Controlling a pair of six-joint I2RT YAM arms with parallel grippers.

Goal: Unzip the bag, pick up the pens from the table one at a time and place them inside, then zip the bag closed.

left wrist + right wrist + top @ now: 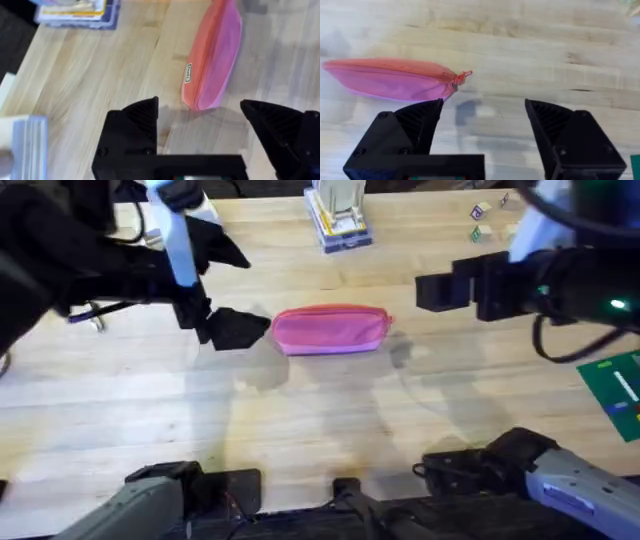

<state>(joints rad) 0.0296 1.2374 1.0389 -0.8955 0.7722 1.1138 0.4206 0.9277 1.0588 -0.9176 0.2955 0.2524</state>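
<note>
The bright pink bag (pixel 330 330) lies lengthwise in the middle of the table (pixel 300 420), and its zipper looks shut. My left gripper (pixel 245 295) hovers just off the bag's left end, open; in the left wrist view the bag (pixel 212 55) lies ahead between its black fingers (pixel 135 125). My right gripper (pixel 432 292) hangs to the right of the bag, also open. The right wrist view has the bag (pixel 390 80) and its zipper pull (pixel 462 76) off to one side of that gripper (pixel 482 112). The pens are out of view.
A stack of booklets (pixel 340 220) stands at the back centre, also in the left wrist view (pixel 75 10). Small blocks (pixel 482 215) lie at the back right. A green flat item (pixel 615 390) sits at the right edge. Bare wood stretches in front of the bag.
</note>
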